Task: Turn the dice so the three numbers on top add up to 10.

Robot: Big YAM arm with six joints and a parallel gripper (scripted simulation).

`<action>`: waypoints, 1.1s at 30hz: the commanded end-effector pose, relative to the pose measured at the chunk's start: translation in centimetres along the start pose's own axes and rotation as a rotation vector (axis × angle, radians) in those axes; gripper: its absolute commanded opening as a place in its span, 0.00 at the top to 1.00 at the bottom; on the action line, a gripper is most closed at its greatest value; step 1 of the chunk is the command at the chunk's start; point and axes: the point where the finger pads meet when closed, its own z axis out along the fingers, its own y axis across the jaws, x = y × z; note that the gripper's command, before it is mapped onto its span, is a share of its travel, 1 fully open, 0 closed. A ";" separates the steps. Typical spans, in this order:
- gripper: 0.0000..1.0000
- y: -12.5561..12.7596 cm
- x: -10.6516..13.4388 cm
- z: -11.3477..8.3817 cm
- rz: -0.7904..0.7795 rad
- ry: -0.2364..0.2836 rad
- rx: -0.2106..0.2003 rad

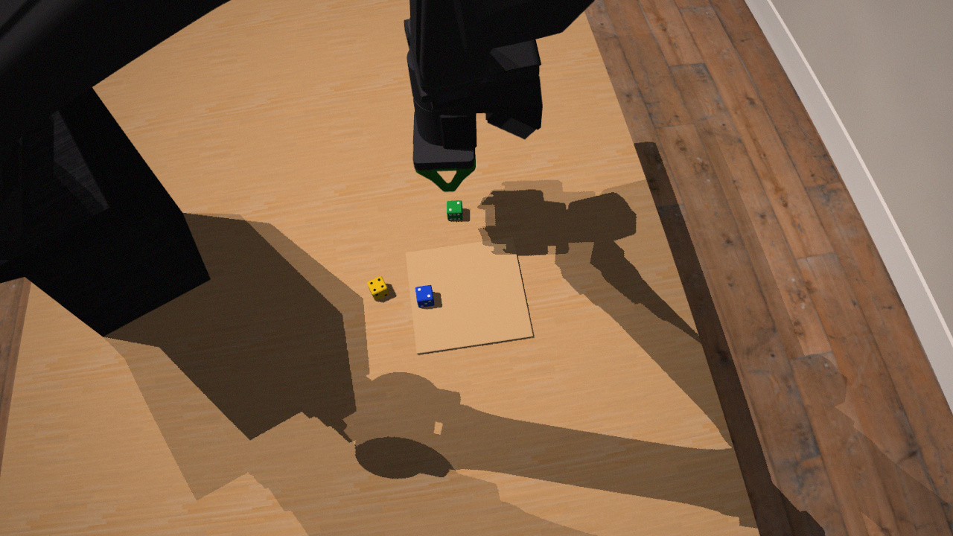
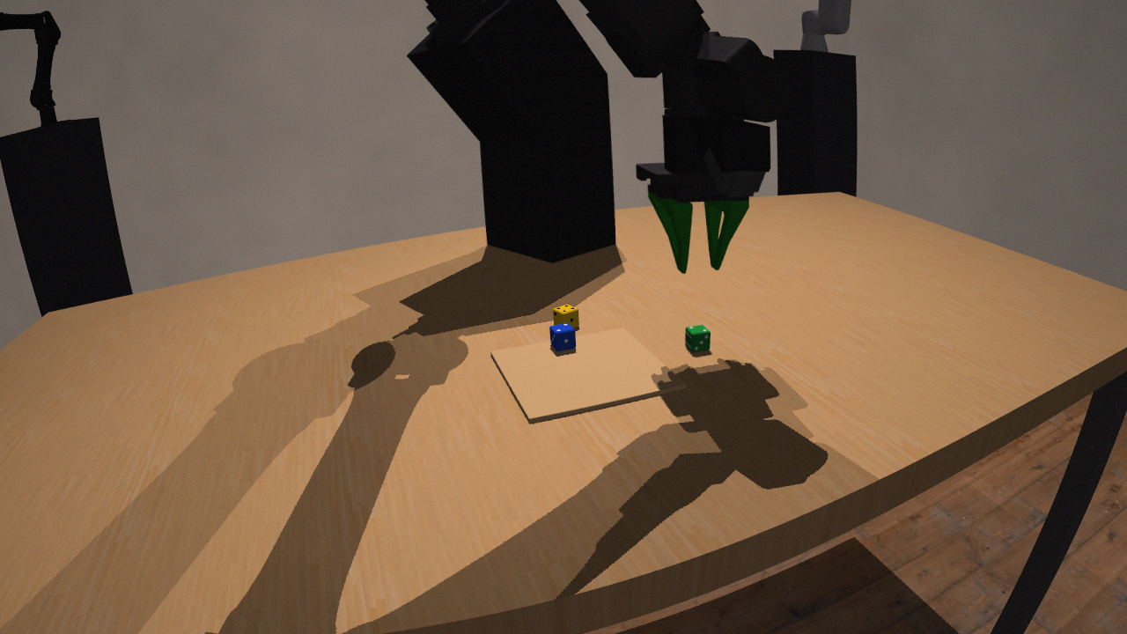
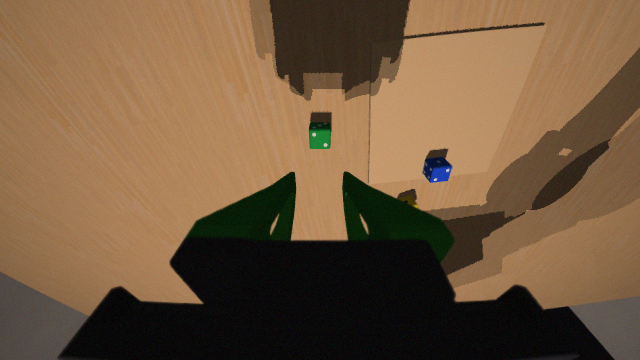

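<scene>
A: Exterior view: how did the surface (image 2: 866, 315) look?

B: The mat (image 2: 586, 374) lay flat on it, the claw (image 2: 699, 266) hanging above, fingers narrowed to a slim gap, gripping nothing.

A: And the dice?

B: Blue die (image 1: 424, 295) on the mat's edge; green die (image 1: 454, 210) and yellow die (image 1: 377, 286) sat off it. The green showed 2.

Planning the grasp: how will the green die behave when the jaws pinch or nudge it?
The green die is a small cube with flat faces, so it likely sits stable and slides instead of rolling. Its small size suggests it is light, so a nudge off center may spin or tip it onto another face. The gripper hangs above it with jaws narrowed and holding nothing; flat sides should suit a pinch.
</scene>
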 end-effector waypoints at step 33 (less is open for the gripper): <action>0.66 0.2 -0.6 3.2 -0.006 -0.013 -0.005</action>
